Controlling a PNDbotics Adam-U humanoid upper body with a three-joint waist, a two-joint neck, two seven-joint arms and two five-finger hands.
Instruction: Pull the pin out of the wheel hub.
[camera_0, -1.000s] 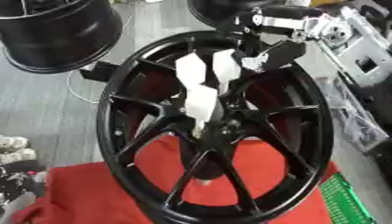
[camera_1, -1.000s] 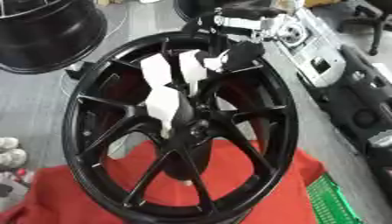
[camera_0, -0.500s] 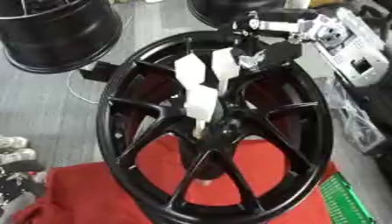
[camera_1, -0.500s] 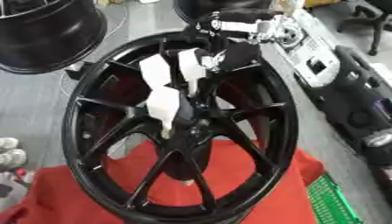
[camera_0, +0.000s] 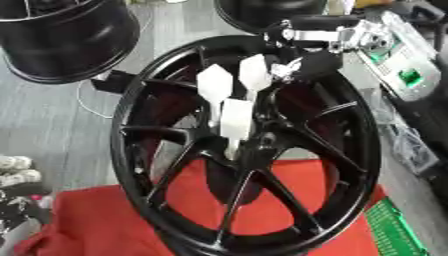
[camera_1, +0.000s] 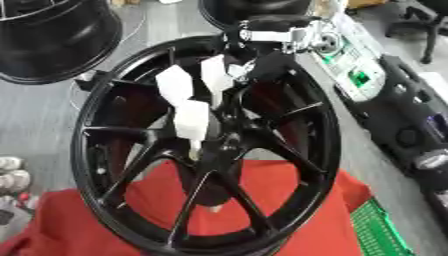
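Grey floor (camera_0: 61, 120) with a red cloth (camera_0: 87, 225), a green crate (camera_0: 398, 232) and spare black rims (camera_0: 66, 40).

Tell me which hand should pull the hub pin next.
Right. The right hand already reaches in from the upper right with its black and silver fingers near the wheel's hub. The left hand shows in neither view.

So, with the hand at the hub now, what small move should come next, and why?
Probably a short, straight pull away from the hub. The right hand has its fingertips beside the white blocks at the centre of the black wheel, where a pale pin shows just below them, seemingly not yet out.
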